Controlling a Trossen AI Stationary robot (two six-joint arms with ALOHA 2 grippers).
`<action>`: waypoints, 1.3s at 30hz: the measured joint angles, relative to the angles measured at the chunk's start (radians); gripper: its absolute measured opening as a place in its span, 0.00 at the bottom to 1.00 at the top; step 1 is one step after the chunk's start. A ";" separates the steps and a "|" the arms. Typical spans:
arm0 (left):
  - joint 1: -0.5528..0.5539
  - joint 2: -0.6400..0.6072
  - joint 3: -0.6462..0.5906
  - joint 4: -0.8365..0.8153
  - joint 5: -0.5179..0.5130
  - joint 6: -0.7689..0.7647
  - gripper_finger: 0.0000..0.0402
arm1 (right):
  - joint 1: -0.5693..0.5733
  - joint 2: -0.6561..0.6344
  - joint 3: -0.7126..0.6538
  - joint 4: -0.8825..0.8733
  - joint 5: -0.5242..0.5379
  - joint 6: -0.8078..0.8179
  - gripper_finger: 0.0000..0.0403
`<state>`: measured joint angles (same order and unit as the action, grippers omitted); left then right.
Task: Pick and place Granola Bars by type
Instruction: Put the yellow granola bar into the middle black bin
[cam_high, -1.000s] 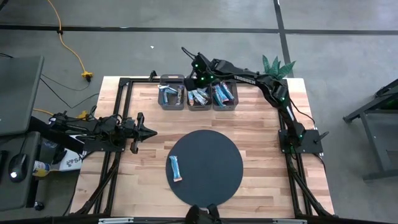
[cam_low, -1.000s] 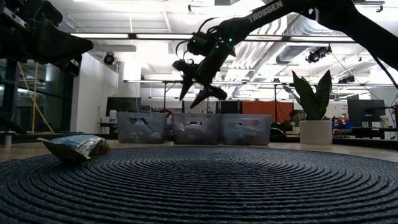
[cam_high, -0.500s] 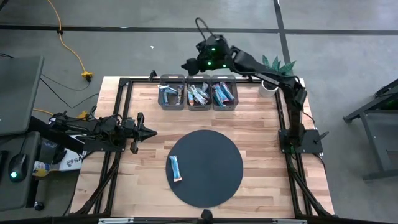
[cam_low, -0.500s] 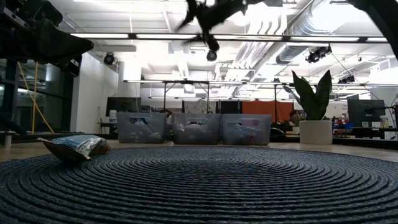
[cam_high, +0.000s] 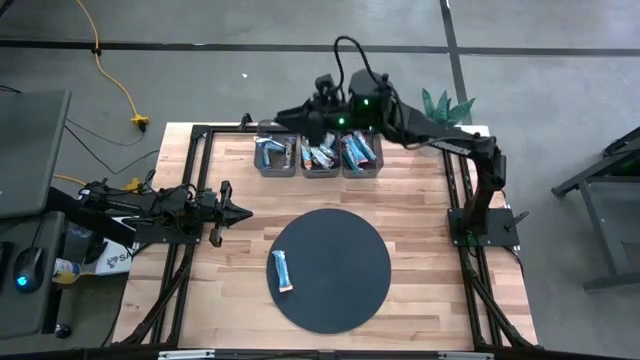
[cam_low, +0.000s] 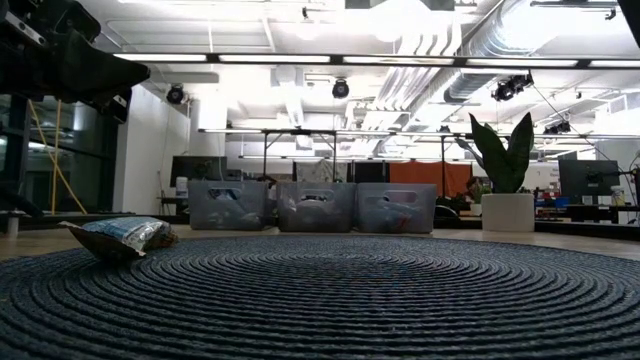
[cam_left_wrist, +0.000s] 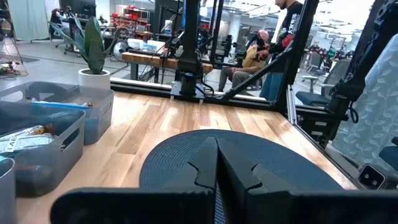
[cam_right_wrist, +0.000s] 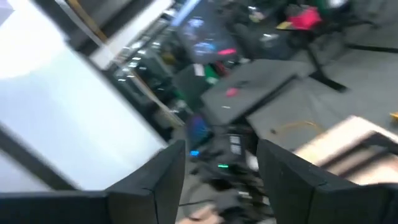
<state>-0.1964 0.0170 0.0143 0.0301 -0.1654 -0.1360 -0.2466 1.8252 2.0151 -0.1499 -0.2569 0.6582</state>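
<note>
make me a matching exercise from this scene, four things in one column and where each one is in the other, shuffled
Things:
1. left gripper
2. right gripper
3. blue granola bar
4. potted plant

Places:
A. lying on the left part of the dark round mat
B. at the table's far right corner
C. raised over the three grey bins, fingers open
D. low at the table's left edge, fingers shut

Pairs: 1-D, 2-C, 3-A, 4-B
</note>
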 joint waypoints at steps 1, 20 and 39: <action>0.000 0.000 0.000 0.000 0.000 0.000 0.00 | 0.020 0.000 0.000 0.018 0.001 0.012 0.46; 0.000 0.000 0.000 0.000 0.000 0.000 0.00 | 0.405 0.001 0.000 0.059 0.407 -0.085 0.46; 0.000 0.000 0.000 0.000 0.000 0.000 0.00 | 0.525 0.124 0.000 0.133 0.445 -0.187 0.46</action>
<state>-0.1967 0.0170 0.0141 0.0299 -0.1655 -0.1360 0.2787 1.9489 2.0148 -0.0165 0.1877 0.4709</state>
